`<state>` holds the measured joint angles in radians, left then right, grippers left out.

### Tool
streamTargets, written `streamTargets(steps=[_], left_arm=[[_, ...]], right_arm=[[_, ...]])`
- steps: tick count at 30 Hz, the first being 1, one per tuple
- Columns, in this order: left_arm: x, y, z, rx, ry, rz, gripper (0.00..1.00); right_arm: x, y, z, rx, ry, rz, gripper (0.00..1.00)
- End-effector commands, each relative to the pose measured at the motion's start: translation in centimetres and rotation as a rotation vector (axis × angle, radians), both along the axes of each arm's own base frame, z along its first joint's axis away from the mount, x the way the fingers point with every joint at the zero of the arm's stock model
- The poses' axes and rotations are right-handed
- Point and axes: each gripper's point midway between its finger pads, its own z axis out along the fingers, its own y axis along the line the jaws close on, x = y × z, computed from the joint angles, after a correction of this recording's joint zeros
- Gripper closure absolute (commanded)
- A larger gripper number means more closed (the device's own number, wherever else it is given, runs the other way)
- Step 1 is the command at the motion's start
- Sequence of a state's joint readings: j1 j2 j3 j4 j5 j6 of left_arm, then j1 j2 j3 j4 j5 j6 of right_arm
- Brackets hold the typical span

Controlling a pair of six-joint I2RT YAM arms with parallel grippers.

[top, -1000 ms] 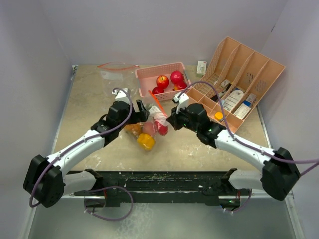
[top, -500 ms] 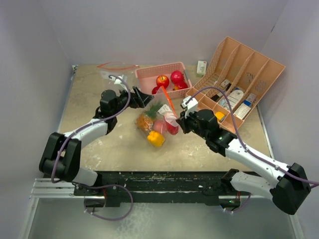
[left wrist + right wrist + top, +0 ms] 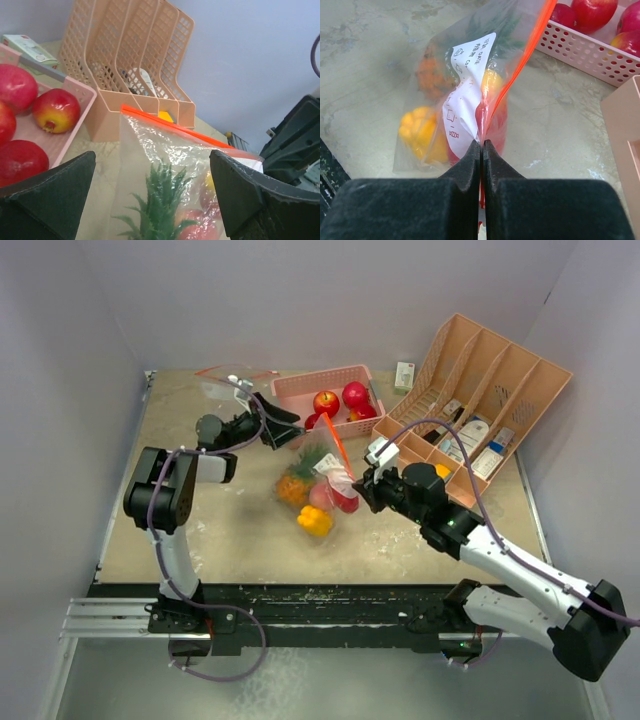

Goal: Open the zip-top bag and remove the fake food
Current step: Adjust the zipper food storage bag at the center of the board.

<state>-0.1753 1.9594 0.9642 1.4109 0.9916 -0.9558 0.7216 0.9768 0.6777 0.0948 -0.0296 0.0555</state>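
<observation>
The clear zip-top bag [image 3: 318, 475] stands on the table with its orange zip strip [image 3: 336, 447] uppermost. My right gripper [image 3: 358, 483] is shut on the strip's near end, with its jaws pressed flat together on the plastic [image 3: 482, 142]. Inside the bag is fake food: an orange pineapple [image 3: 292, 487] with a green crown [image 3: 162, 200], a yellow pepper [image 3: 315, 520] and red round ones [image 3: 338, 498]. My left gripper [image 3: 293, 426] is wide open at the bag's far left corner. In the left wrist view the bag [image 3: 170, 165] shows between the spread fingers [image 3: 240, 195], not gripped.
A pink basket [image 3: 300, 390] holding red apples sits just behind the bag. A peach divider rack [image 3: 500, 380] with white bottles stands at the right. A small carton [image 3: 404, 373] is at the back. Another clear bag [image 3: 232, 380] lies back left.
The left arm has folded back and left, and its open gripper has moved toward the basket. The bag has shifted a little right and stands more upright. The right gripper is still shut on the strip.
</observation>
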Motion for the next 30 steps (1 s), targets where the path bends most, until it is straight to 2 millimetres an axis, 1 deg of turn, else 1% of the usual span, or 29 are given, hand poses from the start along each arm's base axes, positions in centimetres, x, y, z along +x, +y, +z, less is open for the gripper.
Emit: streamTargets(steps=[1,4,9,14,18,21,26,27,30], left_arm=[[-1.6,-1.1,3.2,0.003,-0.214,-0.079,0.01],[-2.0,-1.8,3.2,0.005,-0.228,-0.124,0.01],[-0.9,-2.1,2.3,-0.001,-0.219,-0.133,0.01],[0.2,-2.8,1.9,-0.02,-0.23,-0.15,0.01],[0.6,-3.7,1.8,-0.028,-0.223,-0.174,0.01],[-0.3,-5.0,2.2,-0.026,-0.243,-0.217,0.01],[-2.6,-7.6,3.0,-0.007,-0.274,-0.345,0.0],[-3.1,-8.0,3.0,0.001,-0.277,-0.371,0.01],[-4.6,-8.6,3.0,0.025,-0.284,-0.433,0.15]], right_arm=[[-0.7,1.0,3.0,0.048,-0.066,0.082,1.0],[-1.5,1.6,3.8,0.071,-0.077,0.137,1.0],[-2.7,2.3,4.6,0.088,-0.075,0.215,1.0],[-3.1,2.4,4.6,0.092,-0.064,0.23,1.0],[-3.3,2.5,4.7,0.096,-0.064,0.243,1.0],[-3.4,2.5,4.7,0.098,-0.067,0.244,1.0],[-2.9,2.4,4.1,0.08,-0.057,0.224,1.0],[-2.7,2.2,4.0,0.076,-0.057,0.212,1.0],[-2.3,1.9,3.5,0.062,-0.052,0.176,1.0]])
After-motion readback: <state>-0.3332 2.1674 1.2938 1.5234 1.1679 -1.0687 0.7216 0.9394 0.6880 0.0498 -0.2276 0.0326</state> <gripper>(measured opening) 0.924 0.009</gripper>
